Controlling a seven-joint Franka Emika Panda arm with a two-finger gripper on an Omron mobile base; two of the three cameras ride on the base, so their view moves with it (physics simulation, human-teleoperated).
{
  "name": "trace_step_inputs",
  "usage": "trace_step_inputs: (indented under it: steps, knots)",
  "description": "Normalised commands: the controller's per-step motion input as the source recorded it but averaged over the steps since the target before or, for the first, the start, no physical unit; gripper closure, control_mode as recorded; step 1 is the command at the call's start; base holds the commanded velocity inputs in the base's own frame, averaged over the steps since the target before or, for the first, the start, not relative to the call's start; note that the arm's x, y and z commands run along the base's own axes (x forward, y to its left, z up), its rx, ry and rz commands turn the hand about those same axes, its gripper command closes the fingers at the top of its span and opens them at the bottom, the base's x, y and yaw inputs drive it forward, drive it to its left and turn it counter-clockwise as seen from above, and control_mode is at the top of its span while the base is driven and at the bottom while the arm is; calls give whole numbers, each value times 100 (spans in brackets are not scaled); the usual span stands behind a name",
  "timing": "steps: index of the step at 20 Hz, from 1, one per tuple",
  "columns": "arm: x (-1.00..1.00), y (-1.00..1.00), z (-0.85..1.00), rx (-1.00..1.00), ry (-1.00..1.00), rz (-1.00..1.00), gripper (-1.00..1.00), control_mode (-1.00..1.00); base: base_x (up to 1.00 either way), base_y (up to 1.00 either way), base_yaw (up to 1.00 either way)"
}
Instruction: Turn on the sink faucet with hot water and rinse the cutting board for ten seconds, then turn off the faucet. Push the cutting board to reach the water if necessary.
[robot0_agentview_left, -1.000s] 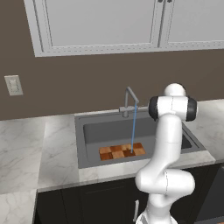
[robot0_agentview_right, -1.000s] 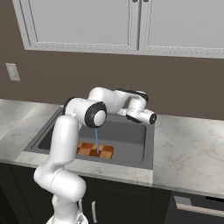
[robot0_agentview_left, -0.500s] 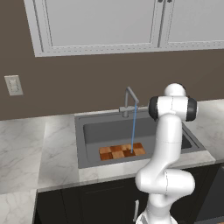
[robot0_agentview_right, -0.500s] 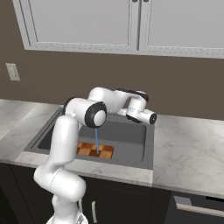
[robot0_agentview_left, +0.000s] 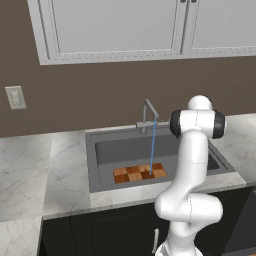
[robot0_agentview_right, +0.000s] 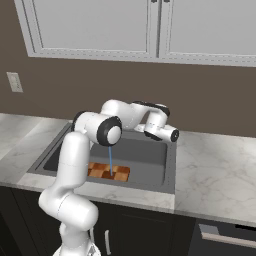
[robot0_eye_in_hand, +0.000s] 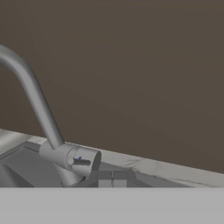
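Even, soft light; perhaps slight blur

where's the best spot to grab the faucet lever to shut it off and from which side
Probably the free tip of the short side lever. In the hand view it sticks out sideways from the faucet base toward the camera, so coming straight along this line with the gripper opened to straddle the stub looks easiest; the spout rises clear to the left.
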Motion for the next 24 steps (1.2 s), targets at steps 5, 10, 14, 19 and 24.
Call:
trace_step_inputs:
  steps: [5,10,14,19,24]
  knots:
    - [0,0,0,0,0,0,100,-100,0,0,0]
    - [0,0,0,0,0,0,100,-100,0,0,0]
    - [0,0,0,0,0,0,100,-100,0,0,0]
    - [0,0,0,0,0,0,100,-100,0,0,0]
    - [0,0,-2,0,1,0,100,-100,0,0,0]
